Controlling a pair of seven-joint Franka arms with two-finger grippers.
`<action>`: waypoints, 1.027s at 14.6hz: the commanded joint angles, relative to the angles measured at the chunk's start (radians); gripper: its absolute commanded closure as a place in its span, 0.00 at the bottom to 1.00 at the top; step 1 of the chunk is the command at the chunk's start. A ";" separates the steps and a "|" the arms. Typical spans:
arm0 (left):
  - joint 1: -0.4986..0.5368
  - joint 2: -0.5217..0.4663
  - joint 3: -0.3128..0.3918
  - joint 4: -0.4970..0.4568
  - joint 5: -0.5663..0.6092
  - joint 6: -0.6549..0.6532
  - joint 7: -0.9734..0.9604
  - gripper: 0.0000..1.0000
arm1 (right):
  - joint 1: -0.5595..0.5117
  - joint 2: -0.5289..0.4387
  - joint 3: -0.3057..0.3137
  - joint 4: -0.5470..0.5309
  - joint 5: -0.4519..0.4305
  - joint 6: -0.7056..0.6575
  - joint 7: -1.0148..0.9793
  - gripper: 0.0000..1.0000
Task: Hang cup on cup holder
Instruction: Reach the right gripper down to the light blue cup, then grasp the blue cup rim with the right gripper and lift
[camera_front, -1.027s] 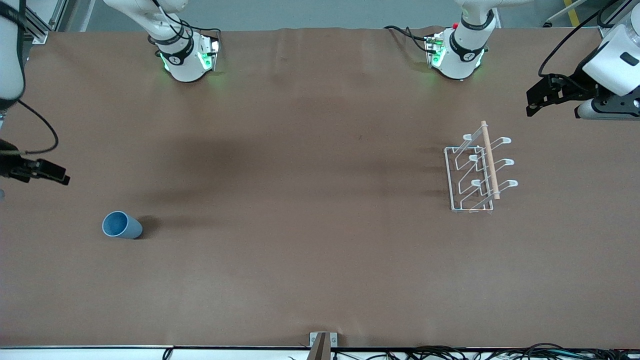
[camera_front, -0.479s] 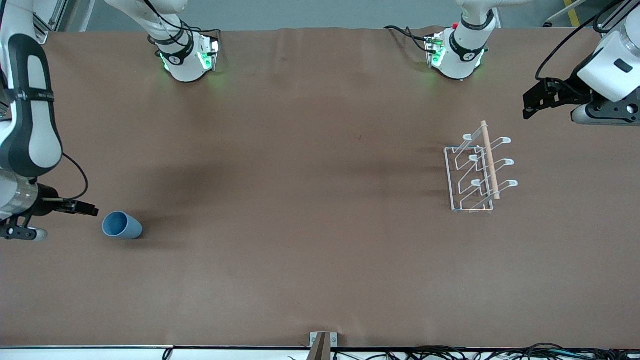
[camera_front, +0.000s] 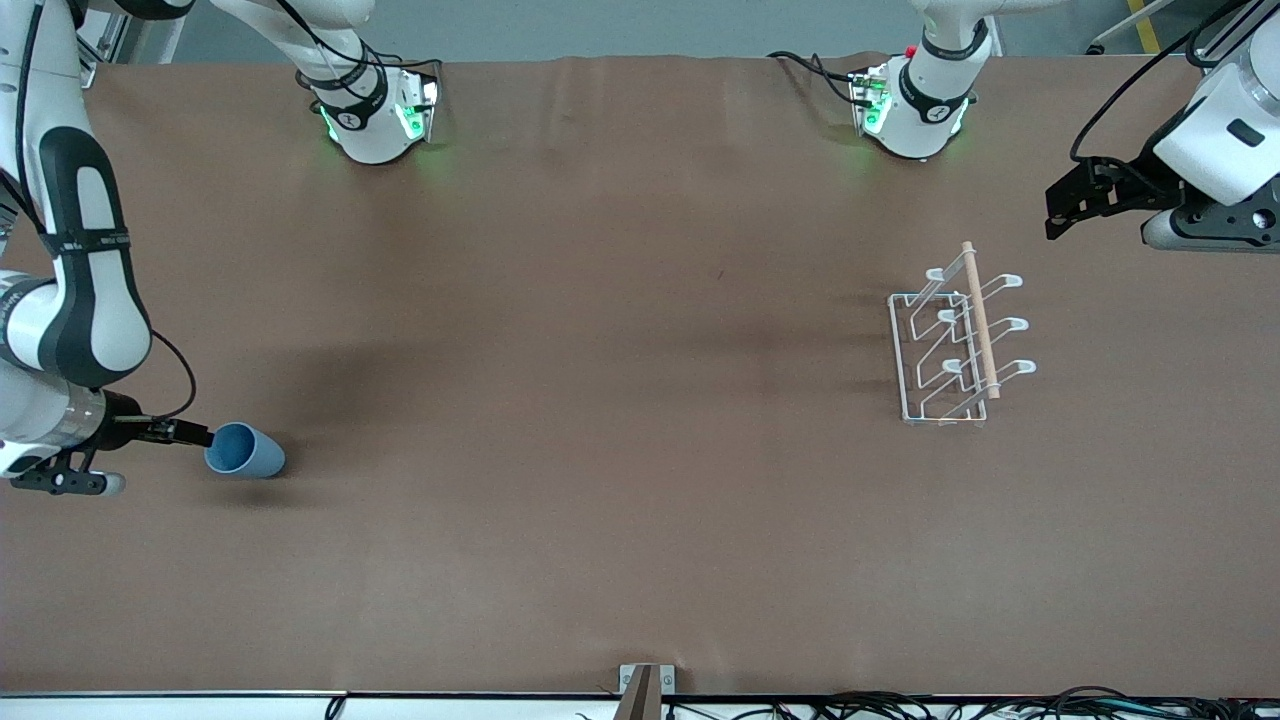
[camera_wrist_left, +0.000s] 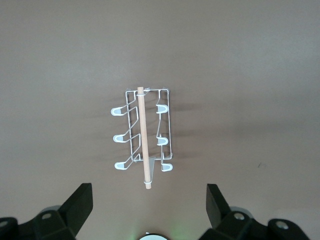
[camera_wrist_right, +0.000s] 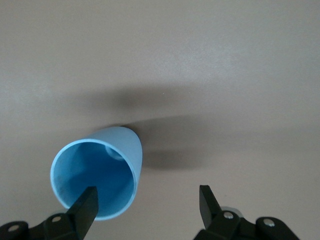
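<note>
Two grippers in play, but only the right gripper (camera_front: 205, 436) is working: step in hand looks like the reach-in for the pick, nothing lifted yet. Light-blue cup (camera_front: 245, 450) stands upright on the brown table (camera_front: 600, 500), well apart from the white wire cup holder (camera_front: 950, 350), toward the right arm's end. In the right wrist view the fingers (camera_wrist_right: 86, 207) stand wide apart; one is at the cup's open rim (camera_wrist_right: 95, 182), the other off to the side over bare table, so no grip yet. Next move prob. needs the rim wall between the jaws, then closing. Left gripper (camera_wrist_left: 148, 200) waits in the air over the table beside the holder, jaws spread wide, holding nothing.
</note>
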 joint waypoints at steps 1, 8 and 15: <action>-0.001 0.016 -0.001 0.031 -0.004 -0.022 0.010 0.00 | -0.002 -0.002 0.020 -0.071 0.026 0.098 -0.017 0.16; -0.001 0.028 -0.001 0.049 -0.007 -0.022 0.011 0.00 | -0.011 0.040 0.035 -0.086 0.047 0.161 -0.017 0.70; 0.000 0.036 -0.001 0.051 -0.007 -0.022 0.022 0.00 | -0.008 0.028 0.034 -0.066 0.115 0.147 -0.005 0.99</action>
